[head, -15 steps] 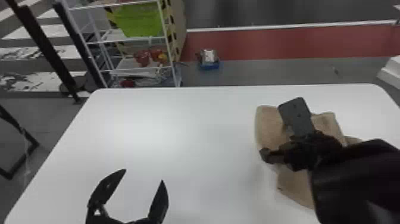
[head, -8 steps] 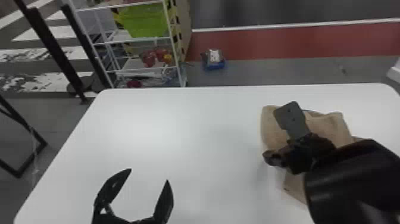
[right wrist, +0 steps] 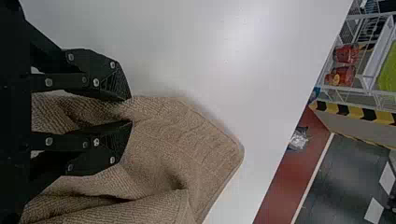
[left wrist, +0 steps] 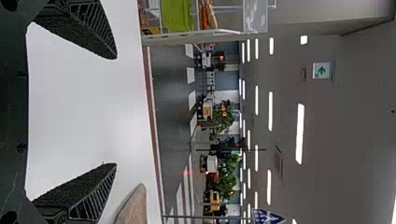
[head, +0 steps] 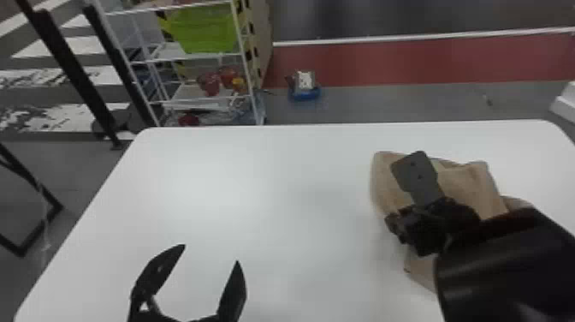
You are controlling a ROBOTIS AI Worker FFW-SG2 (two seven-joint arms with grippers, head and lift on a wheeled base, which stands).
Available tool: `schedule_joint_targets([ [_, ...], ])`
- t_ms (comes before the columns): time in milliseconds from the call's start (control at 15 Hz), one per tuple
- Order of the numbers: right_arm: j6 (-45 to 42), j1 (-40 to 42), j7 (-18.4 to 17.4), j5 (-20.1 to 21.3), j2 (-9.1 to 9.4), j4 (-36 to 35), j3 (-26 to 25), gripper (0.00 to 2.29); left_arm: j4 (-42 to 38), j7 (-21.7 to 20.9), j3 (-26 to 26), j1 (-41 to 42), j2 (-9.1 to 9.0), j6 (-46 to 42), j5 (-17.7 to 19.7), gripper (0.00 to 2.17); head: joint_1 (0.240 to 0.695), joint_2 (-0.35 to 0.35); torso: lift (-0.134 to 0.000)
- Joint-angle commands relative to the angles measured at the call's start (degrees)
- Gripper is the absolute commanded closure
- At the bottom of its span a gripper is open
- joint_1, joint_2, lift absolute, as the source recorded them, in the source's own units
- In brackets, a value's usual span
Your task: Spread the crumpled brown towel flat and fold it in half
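1. Behind your white table (head: 278,192) there stands a white wire rack (head: 256,107) with a green bin (head: 205,30), and on the grey floor a red strip (head: 385,64) runs across.
2. The brown towel (head: 470,188) lies on the table, toward the right side. It is crumpled in uneven folds, and one rounded corner is spread rather flat in your right wrist view.
3. You can see that its cloth is soft and ribbed, with a raised hem along the edge. The table is smooth, with rounded corners, and it shines palely.
4. Your right gripper (head: 421,222) is over the towel. Its black, bolted fingers (right wrist: 105,144) stand a little apart, with cloth visible between them; you cannot tell if they touch it.
5. Your left gripper (head: 210,254) is wide apart and empty, near the table's front, well apart from the towel.
6. The right arm (head: 509,265) covers part of the towel from you in the head view. In the left wrist view, the towel is cut off by the border.
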Motion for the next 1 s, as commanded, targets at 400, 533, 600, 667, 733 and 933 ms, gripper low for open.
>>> schedule_joint_targets([
  [400,-24.6,9.1,1.1,-7.6,0.05,-9.9,1.2,1.24,0.2,0.0,-0.1,0.6,-0.15,-1.8,0.0,0.05,0.695,0.194,-0.134],
  [533,-31.6,11.1,2.9,-18.2,0.05,-14.0,0.3,1.24,0.3,0.0,0.0,0.6,-0.15,-1.8,0.0,0.05,0.695,0.259,-0.134],
  [600,-31.1,11.2,5.8,-21.2,0.05,-14.5,0.0,1.24,0.3,0.0,0.0,0.6,-0.15,-1.8,0.0,0.05,0.695,0.298,-0.134],
  [667,-29.5,11.1,5.9,-20.2,0.05,-14.4,0.8,1.24,0.3,0.0,0.0,0.6,-0.15,-1.8,0.0,0.05,0.695,0.35,-0.134],
  [733,-28.8,10.8,6.1,-17.6,0.05,-12.6,2.8,1.24,0.3,0.0,0.0,0.6,-0.15,-1.8,0.0,0.05,0.695,0.35,-0.134],
  [933,-29.4,9.6,6.1,-11.4,0.05,-4.0,9.1,1.24,0.3,0.0,-0.2,0.5,-0.15,-1.8,0.0,0.05,0.695,0.35,-0.134],
])
